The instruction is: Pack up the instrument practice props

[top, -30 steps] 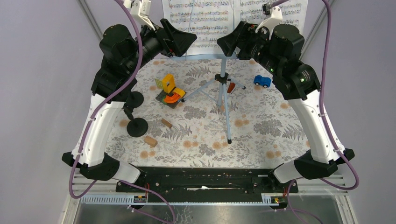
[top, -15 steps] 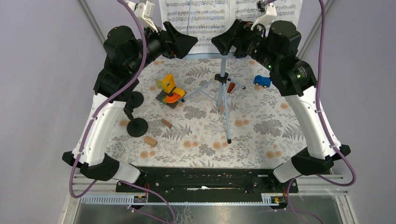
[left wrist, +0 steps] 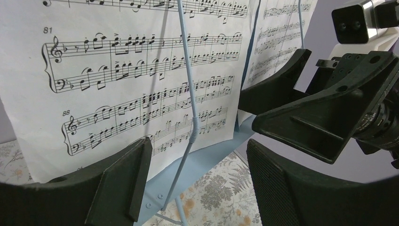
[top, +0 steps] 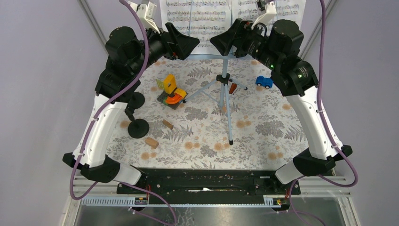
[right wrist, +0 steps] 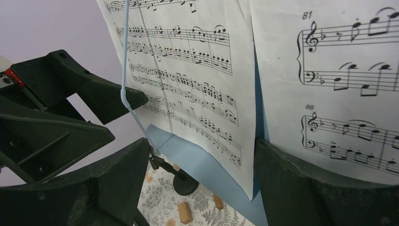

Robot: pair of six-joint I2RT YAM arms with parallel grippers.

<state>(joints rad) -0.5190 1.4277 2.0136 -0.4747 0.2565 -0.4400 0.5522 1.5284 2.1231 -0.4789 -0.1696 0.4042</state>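
The pale blue music rack [top: 225,75] stands on tripod legs at the far middle of the table. Two white sheet-music pages [top: 200,19] rest on its ledge [left wrist: 207,157]. My left gripper [top: 190,41] is open and empty just before the left page [left wrist: 131,70], its jaws either side of the thin wire page holder [left wrist: 189,94]. My right gripper [top: 217,42] is open and empty before the gap between the pages [right wrist: 188,70]. Two black round-based mic holders [top: 138,128] stand at the left. The microphones are out of view.
A yellow and orange toy [top: 170,90] lies left of the tripod. A small blue car [top: 264,82] sits at the right. Brown wooden blocks [top: 151,142] lie on the floral mat, one by the tripod hub [top: 233,88]. The two grippers face each other closely.
Both grippers have moved a little. The right gripper has shifted left toward the rack's centre. The rack's top has shifted slightly left with its pages. Nothing else on the table has moved.
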